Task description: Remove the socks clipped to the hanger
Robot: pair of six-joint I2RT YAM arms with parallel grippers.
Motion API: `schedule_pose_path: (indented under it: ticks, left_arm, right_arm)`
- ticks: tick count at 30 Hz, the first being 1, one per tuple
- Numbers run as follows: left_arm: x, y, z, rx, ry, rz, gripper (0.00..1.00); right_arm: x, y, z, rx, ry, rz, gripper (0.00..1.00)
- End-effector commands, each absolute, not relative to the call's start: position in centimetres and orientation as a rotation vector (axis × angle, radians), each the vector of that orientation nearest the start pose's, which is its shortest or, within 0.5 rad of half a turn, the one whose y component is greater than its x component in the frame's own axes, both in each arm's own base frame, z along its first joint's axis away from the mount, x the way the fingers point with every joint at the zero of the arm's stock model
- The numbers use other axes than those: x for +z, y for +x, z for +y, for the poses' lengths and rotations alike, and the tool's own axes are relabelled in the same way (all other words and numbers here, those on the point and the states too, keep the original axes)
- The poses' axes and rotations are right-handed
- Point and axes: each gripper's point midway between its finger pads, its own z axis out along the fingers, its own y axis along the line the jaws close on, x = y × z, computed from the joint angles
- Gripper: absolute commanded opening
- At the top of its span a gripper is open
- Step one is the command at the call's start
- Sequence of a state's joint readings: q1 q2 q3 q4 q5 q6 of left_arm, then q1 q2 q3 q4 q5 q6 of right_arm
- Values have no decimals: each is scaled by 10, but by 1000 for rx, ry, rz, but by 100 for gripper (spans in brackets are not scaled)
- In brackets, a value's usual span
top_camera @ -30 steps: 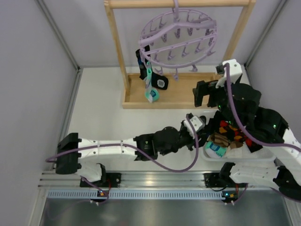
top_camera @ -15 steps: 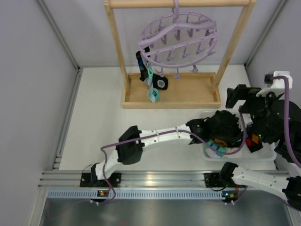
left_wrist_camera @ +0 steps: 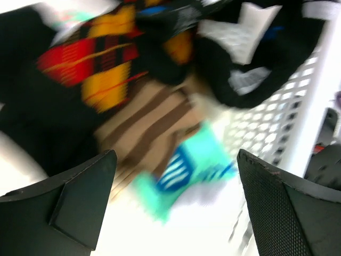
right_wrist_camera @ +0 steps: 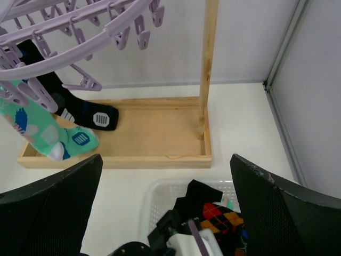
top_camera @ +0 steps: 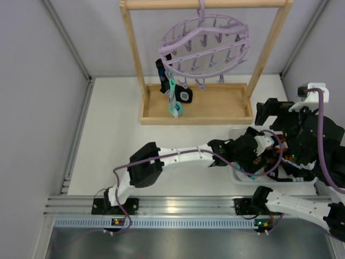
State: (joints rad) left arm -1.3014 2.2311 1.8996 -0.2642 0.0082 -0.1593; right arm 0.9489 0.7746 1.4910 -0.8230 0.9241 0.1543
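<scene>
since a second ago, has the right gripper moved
Yes. The right gripper has swung rightward: in the top view it overlapped the right end of the wooden rack base, and it now sits clear of that base, to its right.

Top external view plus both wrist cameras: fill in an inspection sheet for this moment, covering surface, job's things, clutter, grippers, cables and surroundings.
Surface: white table, no spills seen.
Job's things: lavender hanger hangs from the wooden rack; a black sock and a teal-white sock are clipped to it; an argyle sock lies in the white basket.
Clutter: brown striped sock in the basket.
Grippers: left gripper open, empty, over the basket's socks; right gripper open, empty, facing the rack.
Cables: purple cables along both arms, clear of the hanger.
Surroundings: grey walls; metal rail at the near edge.
</scene>
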Motion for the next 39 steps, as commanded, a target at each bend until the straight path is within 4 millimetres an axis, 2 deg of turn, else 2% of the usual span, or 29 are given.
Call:
schedule_pose_path:
  ticks: [1,5,7,8,9,10,11,12,13,14,15,17,18,19,20,21,22,23,24,25,26,27,29,31,34,35,37,38,39]
  left_arm:
    - [212,187,-563,-783,1018,1839,98]
    - [231,199,-527,-769,859,1821,98]
    - [234,210,-494,-693,758,1838,98]
    - [221,216,-476,-640,717,1872,98]
    - [240,221,-457,-620,649,1850,98]
    - [241,226,-442,-575,601,1849,98]
    - [230,232,-420,-485,551,1862,98]
    - [248,234,-401,-474,490,1836,98]
    - [249,234,-388,-452,459,1832,98]
    - [240,238,-368,-381,413,1839,98]
    - [255,237,-351,-381,356,1813,98]
    - [246,240,-319,-289,281,1806,98]
    - [255,238,-304,-299,240,1789,98]
    - [254,239,-294,-292,215,1787,98]
    - [240,246,-278,-259,183,1806,98]
    - [242,248,-270,-296,165,1810,98]
    - [238,264,-252,-284,102,1824,98]
    - [232,268,-243,-290,91,1831,98]
    - [227,271,-247,-345,127,1839,98]
    - [242,287,-244,-380,112,1765,98]
    - [231,287,-244,-407,150,1759,98]
    - [234,289,-249,-461,180,1728,98]
    - [240,305,-241,-447,183,1640,98]
    - [239,322,-234,-441,190,1621,98]
    - [241,344,-229,-426,201,1580,98]
    - [234,351,-229,-401,199,1589,98]
    - [238,363,-228,-393,191,1567,98]
    - [227,369,-231,-390,207,1585,98]
    - [228,375,-232,-389,197,1573,98]
  right_arm:
    - [448,207,57,93,54,1622,100]
    - [448,210,62,101,51,1618,100]
    - [448,211,65,109,54,1615,99]
    - [447,213,67,105,46,1620,99]
    - [445,214,68,102,43,1622,99]
    - [444,214,70,102,41,1623,99]
    - [444,216,71,105,43,1619,99]
    - [441,217,74,101,37,1623,100]
    - [440,218,75,98,36,1622,100]
    - [440,221,78,103,43,1616,100]
    - [433,224,82,95,36,1625,99]
    - [425,228,92,114,31,1632,100]
    - [414,232,100,112,12,1651,99]
    - [408,235,104,116,0,1663,99]
    - [400,238,117,151,-29,1680,100]
    - [388,242,124,158,-44,1698,99]
    - [381,247,128,157,-42,1713,99]
    - [369,249,137,186,-68,1736,100]
    - [368,251,143,213,-74,1733,99]
    - [364,254,146,227,-79,1737,99]
    - [352,254,157,263,-126,1754,99]
    - [354,255,164,303,-134,1734,99]
    - [342,251,180,372,-211,1736,99]
    - [342,246,190,430,-262,1720,99]
    - [339,242,191,443,-292,1718,99]
    - [338,240,190,446,-298,1717,99]
    - [340,237,188,453,-305,1700,99]
    - [339,235,188,460,-315,1695,99]
    - [339,234,190,469,-322,1691,99]
